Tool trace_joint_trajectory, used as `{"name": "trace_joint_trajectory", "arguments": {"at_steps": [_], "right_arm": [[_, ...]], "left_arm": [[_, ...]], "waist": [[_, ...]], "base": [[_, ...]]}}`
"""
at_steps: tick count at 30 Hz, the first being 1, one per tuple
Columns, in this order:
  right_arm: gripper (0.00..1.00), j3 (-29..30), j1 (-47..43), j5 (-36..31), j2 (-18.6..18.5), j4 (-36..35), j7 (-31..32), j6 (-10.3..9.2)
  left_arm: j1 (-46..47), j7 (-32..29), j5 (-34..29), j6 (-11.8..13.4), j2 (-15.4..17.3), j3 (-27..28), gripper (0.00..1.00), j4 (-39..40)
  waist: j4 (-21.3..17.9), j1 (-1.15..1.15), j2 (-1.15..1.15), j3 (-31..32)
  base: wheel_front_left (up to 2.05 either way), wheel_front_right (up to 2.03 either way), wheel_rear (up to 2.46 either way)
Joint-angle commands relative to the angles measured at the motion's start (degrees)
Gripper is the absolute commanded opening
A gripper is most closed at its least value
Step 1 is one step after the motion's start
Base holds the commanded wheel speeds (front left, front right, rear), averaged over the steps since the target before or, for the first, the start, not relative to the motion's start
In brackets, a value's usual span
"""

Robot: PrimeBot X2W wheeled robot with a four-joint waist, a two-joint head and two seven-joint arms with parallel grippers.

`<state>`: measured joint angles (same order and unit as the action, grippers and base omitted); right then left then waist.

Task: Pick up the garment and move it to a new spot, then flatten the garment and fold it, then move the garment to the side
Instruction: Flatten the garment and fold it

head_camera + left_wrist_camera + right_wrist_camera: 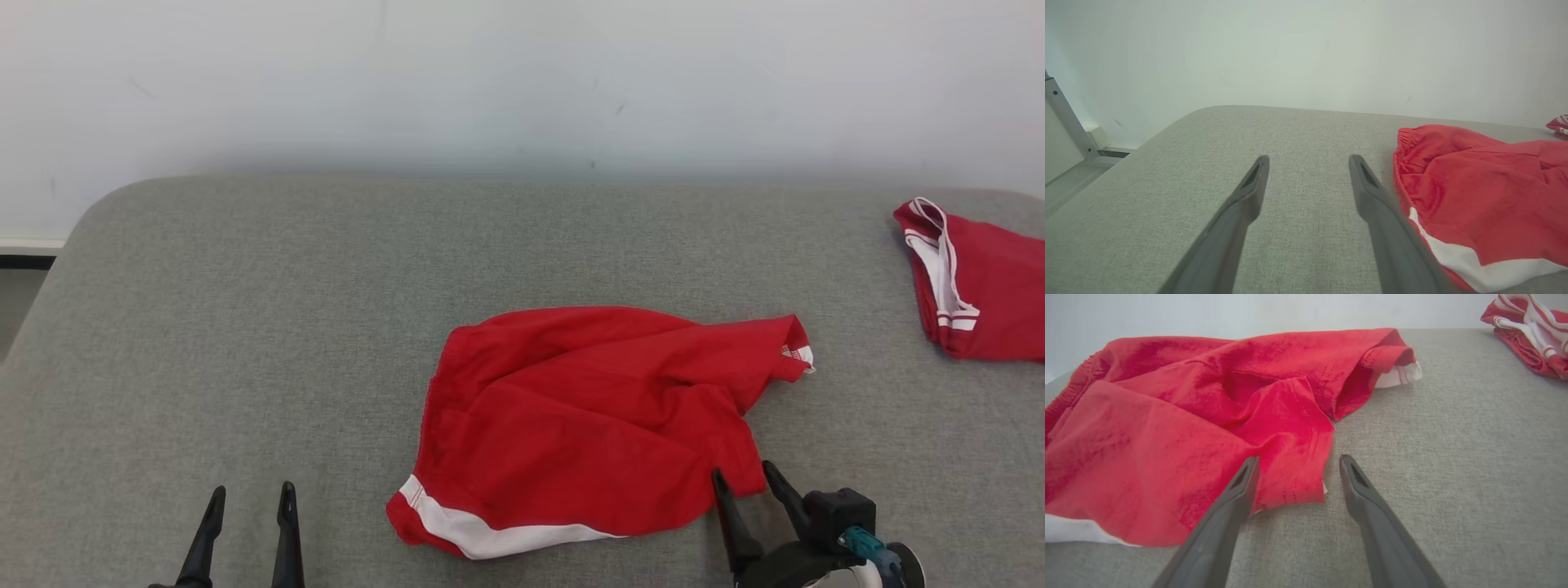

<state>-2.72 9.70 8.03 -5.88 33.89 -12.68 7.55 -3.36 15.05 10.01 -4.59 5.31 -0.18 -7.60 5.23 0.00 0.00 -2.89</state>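
Red garment (588,416) lay crumpled mid-cushion: thin creased cloth, white band along the 6 o'clock hem. My right gripper (742,470) was spread wide and empty, fingers either side of its 5 o'clock corner. Left gripper (252,488), also wide and empty, sat at 8 o'clock over bare grey weave (245,327).

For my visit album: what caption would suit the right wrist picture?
Open right gripper poised at a corner of the crumpled red garment on a grey fabric surface.
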Motion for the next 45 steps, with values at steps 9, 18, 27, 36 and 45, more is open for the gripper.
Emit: {"name": "trace_joint_trajectory", "arguments": {"at_steps": [9, 18, 27, 36, 45], "right_arm": [[0.00, -1.99, 1.25, 2.00, -0.53, 1.72, -2.00, -0.15], [0.00, -4.42, -6.46, 3.54, -2.65, -12.20, -1.19, -0.15], [0.00, -1.58, -16.05, 5.55, -3.54, -30.41, 6.65, -0.15], [0.00, -1.39, -16.46, 6.76, -4.14, -31.66, 9.53, -0.15], [0.00, -1.86, -7.08, 7.35, -6.50, -20.27, 8.12, -0.15]], "left_arm": [[-1.02, 0.17, -0.97, -0.52, -1.03, 1.72, 1.00, -0.43], [-0.05, 0.17, -1.14, -1.26, -1.62, 2.56, 1.00, -0.80], [0.90, 0.16, -1.71, -1.83, -1.93, 2.88, 1.00, -0.99], [1.05, 0.16, -1.55, -2.16, -2.20, 2.08, 1.00, -1.97], [1.12, 0.17, -1.72, -2.37, -2.41, 0.27, 1.00, -2.84]], "waist": [[-1.63, 0.00, 0.00, -0.01], [-7.01, 0.00, 0.00, -0.46], [-9.14, 0.00, 0.00, -1.17], [-6.35, 0.00, 0.00, -0.45], [-0.54, 0.00, 0.00, 0.13]], "base": [[0.00, 0.00, 0.00], [0.00, 0.00, 0.00], [0.00, 0.00, 0.00], [0.00, 0.00, 0.00], [0.00, 0.00, 0.00]]}}
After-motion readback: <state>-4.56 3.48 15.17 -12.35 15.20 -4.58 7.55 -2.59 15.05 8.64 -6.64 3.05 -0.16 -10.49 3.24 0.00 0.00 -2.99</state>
